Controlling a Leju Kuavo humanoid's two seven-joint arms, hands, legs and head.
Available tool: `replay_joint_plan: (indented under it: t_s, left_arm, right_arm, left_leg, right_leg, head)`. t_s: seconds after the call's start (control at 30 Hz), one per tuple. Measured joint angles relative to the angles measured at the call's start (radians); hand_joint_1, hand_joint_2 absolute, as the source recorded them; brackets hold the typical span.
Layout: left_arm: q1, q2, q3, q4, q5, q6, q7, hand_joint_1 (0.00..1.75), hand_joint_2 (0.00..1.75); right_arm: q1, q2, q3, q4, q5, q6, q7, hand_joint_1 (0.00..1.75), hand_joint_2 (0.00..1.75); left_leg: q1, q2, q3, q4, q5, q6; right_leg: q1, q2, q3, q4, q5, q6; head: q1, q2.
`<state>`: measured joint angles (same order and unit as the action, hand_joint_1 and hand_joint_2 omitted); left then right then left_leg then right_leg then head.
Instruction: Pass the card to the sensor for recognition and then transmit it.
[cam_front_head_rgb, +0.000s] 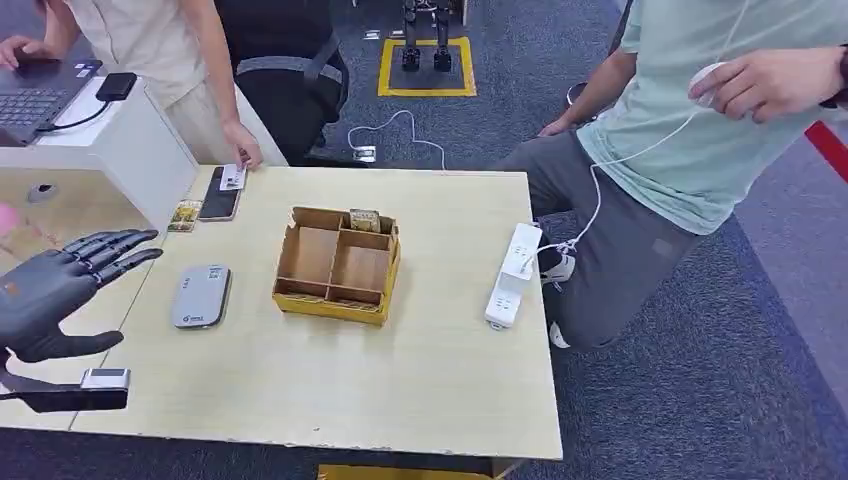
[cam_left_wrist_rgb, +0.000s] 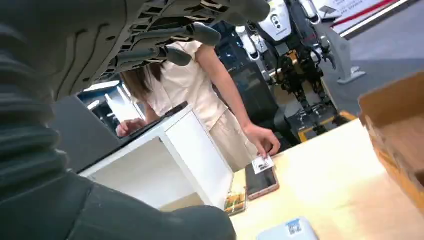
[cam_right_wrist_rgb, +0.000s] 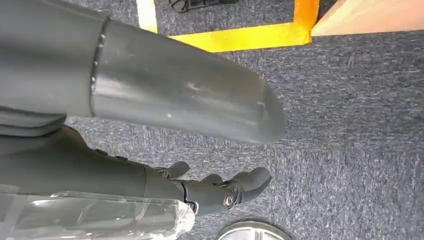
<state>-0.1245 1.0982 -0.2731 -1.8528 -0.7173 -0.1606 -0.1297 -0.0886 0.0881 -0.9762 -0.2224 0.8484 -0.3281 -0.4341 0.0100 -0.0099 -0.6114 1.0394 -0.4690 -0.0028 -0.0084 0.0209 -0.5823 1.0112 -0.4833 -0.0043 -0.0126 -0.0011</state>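
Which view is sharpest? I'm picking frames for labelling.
Head view: evenly lit and sharp, table and cardboard box crisp. Left wrist view: left hand close, dark and soft; table glares pale. Right wrist view: right hand blurred with a sheen, carpet sharp.

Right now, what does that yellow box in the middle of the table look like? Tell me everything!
The box is open-topped cardboard, yellow outside and brown inside. Dividers split it into several compartments. A small patterned item stands in its far compartment; the rest look empty. It sits flat near the middle of the table, and nothing else touches it.
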Motion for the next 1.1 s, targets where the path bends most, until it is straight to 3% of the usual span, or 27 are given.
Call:
replay_joint_plan:
  t_s: [0.1,0.23,0.47,0.73,1.1]
  left_arm:
    - [0.059,-0.031,0.010,-0.017,-0.045,-0.002,0.000,0.00,1.75]
    - [0.119,-0.057,0.040,-0.047,-0.022,-0.003,-0.022,0.00,1.75]
    - [0.117,-0.131,0.043,-0.059,-0.058,-0.018,-0.052,0.00,1.75]
    - [-0.037,-0.296,-0.070,0.040,-0.138,0.008,-0.068,0.00,1.75]
    - [-0.141,-0.543,-0.221,0.177,-0.256,0.124,0.045,0.00,1.75]
  right_arm:
    - [0.001,0.000,-0.007,0.000,0.001,0.001,-0.003,0.00,0.00]
    - [0.004,0.000,-0.011,0.000,0.005,0.000,-0.001,0.00,0.00]
    - [0.003,0.000,-0.023,0.000,0.010,0.001,-0.002,0.00,0.00]
    - [-0.002,0.001,-0.024,0.000,0.020,0.003,-0.003,0.00,0.00]
    - [-0.002,0.003,-0.039,0.000,0.019,-0.001,0.000,0.00,0.00]
  left_leg:
    - [0.000,0.000,0.000,0.000,0.000,0.000]
    - [0.000,-0.001,0.000,0.000,0.000,0.000]
    - [0.000,-0.002,0.000,0.000,0.000,0.000]
    - [0.000,-0.005,0.000,0.000,0.001,0.002]
    - [-0.001,-0.005,0.000,0.001,0.001,0.002]
  right_leg:
    - [0.000,0.000,0.000,0.000,0.000,0.000]
    - [0.000,0.000,0.000,0.000,0.000,0.000]
    - [0.000,-0.002,0.001,0.000,0.000,0.000]
    - [0.000,-0.006,0.002,0.000,0.000,0.001]
    - [-0.001,-0.006,0.001,-0.001,0.000,0.001]
  head:
    - [0.000,0.000]
    - [0.000,0.000]
    - [0.000,0.000]
    - [0.000,0.000]
    - [0.000,0.000]
